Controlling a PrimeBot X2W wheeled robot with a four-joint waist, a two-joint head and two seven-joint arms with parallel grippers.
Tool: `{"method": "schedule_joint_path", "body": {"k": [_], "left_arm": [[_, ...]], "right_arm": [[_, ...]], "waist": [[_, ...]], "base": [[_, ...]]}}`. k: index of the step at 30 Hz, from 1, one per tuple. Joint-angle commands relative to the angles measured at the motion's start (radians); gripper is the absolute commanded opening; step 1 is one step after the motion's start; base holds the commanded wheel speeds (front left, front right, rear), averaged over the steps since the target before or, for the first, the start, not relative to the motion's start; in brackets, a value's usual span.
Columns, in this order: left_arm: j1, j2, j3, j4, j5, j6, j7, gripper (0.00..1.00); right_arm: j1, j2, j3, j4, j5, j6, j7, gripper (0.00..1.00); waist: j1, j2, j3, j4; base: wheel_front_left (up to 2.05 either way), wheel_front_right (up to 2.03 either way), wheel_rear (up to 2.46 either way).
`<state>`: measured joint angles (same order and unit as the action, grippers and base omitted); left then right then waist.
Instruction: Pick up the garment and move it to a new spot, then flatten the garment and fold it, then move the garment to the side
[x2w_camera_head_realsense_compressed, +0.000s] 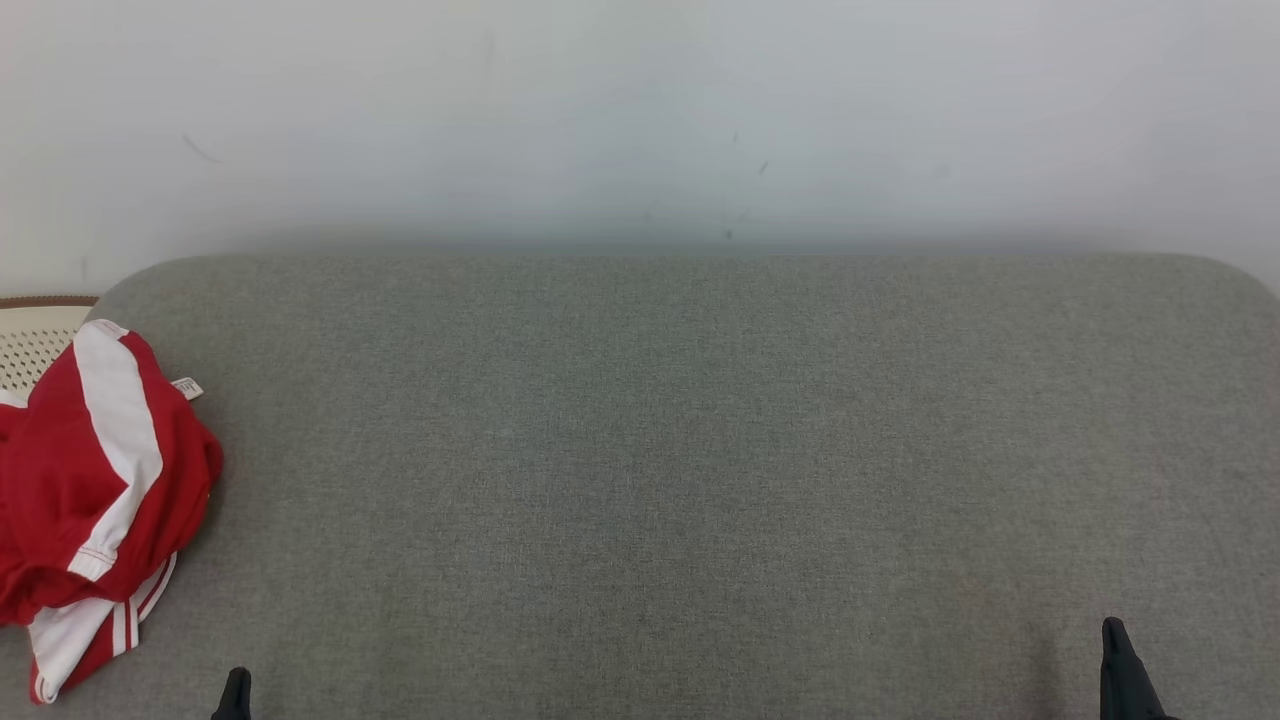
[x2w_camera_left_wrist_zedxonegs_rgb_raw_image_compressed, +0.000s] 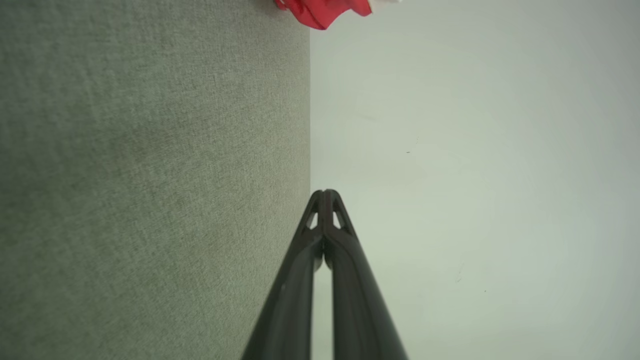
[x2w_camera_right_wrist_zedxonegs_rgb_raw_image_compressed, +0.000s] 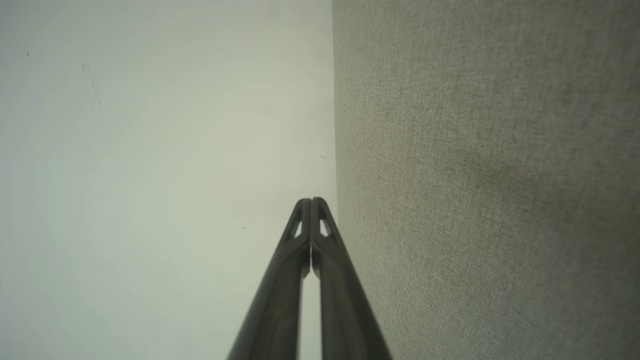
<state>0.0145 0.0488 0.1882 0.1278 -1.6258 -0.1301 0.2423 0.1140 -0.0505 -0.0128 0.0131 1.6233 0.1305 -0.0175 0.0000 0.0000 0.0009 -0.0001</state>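
Note:
The garment (x2w_camera_head_realsense_compressed: 90, 490) is red with white stripes and lies crumpled at the far left of the grey padded surface (x2w_camera_head_realsense_compressed: 680, 450), partly over its left edge. A red corner of the garment (x2w_camera_left_wrist_zedxonegs_rgb_raw_image_compressed: 322, 10) shows at the top of the left wrist view. My left gripper (x2w_camera_head_realsense_compressed: 235, 690) sits low at the front, to the right of the garment and apart from it. In the left wrist view the left gripper (x2w_camera_left_wrist_zedxonegs_rgb_raw_image_compressed: 326, 192) is shut with nothing between its fingertips. My right gripper (x2w_camera_head_realsense_compressed: 1115, 640) is at the front right; its own view shows the right gripper (x2w_camera_right_wrist_zedxonegs_rgb_raw_image_compressed: 311, 201) shut and empty.
A pale woven basket (x2w_camera_head_realsense_compressed: 35, 335) with a brown rim stands behind the garment at the left edge. A white wall (x2w_camera_head_realsense_compressed: 640, 120) rises behind the padded surface. The surface has rounded far corners.

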Motion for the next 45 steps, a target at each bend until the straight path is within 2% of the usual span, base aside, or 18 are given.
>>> {"method": "schedule_joint_path", "body": {"k": [1, 28, 29, 45], "left_arm": [[-0.001, 0.003, 0.005, -0.002, -0.002, -0.002, 0.001, 0.0], [-0.001, 0.003, 0.005, -0.002, -0.002, -0.002, 0.001, 0.0], [0.0, 0.0, 0.0, 0.001, 0.0, 0.0, 0.0, 1.0], [-0.025, -0.003, -0.051, 0.036, 0.062, 0.0, -0.081, 1.0]], "right_arm": [[0.011, 0.001, -0.001, -0.004, 0.007, 0.0, 0.002, 0.0], [0.011, 0.001, -0.001, -0.004, 0.007, 0.0, 0.002, 0.0], [0.0, 0.0, 0.0, 0.001, 0.0, 0.0, 0.0, 1.0], [-0.043, -0.028, 0.055, 0.038, -0.053, 0.0, -0.039, 1.0]], "waist": [[0.0, 0.0, 0.0, 0.0], [0.0, 0.0, 0.0, 0.0], [0.0, 0.0, 0.0, 0.0], [0.0, 0.0, 0.003, -0.002]], "base": [[0.0, 0.0, 0.0], [0.0, 0.0, 0.0], [0.0, 0.0, 0.0], [0.0, 0.0, 0.0]]}}
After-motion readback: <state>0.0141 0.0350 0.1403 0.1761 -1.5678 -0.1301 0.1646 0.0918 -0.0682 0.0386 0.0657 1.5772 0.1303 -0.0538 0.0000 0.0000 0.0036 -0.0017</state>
